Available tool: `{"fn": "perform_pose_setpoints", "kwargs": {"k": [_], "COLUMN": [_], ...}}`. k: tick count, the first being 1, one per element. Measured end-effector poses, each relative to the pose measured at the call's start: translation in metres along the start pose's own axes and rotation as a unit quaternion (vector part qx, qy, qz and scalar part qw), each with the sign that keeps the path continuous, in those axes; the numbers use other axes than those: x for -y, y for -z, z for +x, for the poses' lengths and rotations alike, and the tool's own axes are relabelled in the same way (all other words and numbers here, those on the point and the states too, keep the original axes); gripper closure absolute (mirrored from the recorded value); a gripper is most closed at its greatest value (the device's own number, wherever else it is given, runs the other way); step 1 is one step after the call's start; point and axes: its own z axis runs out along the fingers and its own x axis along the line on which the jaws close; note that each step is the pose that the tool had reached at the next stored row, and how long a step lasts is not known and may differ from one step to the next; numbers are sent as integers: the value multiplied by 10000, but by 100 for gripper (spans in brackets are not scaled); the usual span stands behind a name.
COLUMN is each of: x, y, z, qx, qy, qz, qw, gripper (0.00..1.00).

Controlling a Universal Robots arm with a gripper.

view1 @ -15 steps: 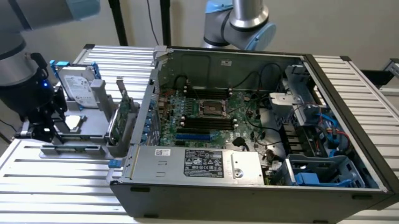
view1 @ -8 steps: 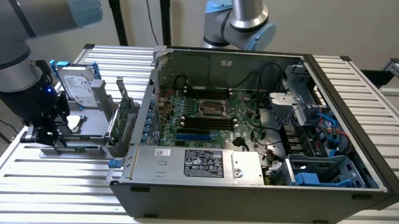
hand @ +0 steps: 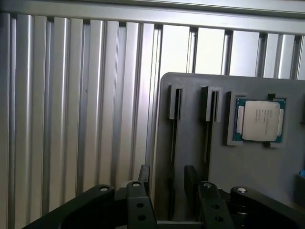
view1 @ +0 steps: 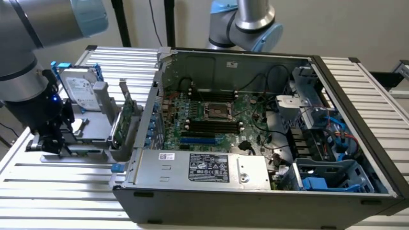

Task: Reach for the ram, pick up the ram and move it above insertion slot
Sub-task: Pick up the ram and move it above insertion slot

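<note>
The end effector (hand: 167,172) hangs released, straddling what seems the ram (hand: 174,136) (thin, light, stiff but fragile), best pinched on its flat faces mid-length.

Table (view1: 64,191): ribbed aluminium extrusion, matt silver, clean. Computer case (view1: 255,206): sheet metal, dark grey matt outside, bare dull steel inside. Power supply (view1: 198,167), in the lower centre of the exterior view: unpainted metal with a satin sheen and a paper label. Motherboard (view1: 211,115): green lacquered board. Hard drive (view1: 80,91), at the exterior view's left: silver metal with a white label. Holder tray (hand: 248,167): smooth matt grey plastic. Processor (hand: 259,120): brushed metal lid on a green board. Gripper (hand: 167,191): matt black fingers (hand: 138,205) with bright screw heads.
</note>
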Motion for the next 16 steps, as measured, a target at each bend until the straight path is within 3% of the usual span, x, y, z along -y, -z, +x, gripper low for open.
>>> {"fn": "perform_pose_setpoints", "kwargs": {"k": [6, 11, 16], "x": [7, 20, 28], "y": [-109, -198, -244], "z": [-2, -67, -81], "qx": [2, 2, 3], "qy": [0, 0, 0], "qz": [0, -1, -2], "qw": [10000, 10000, 10000], "gripper": [58, 58, 58]}}
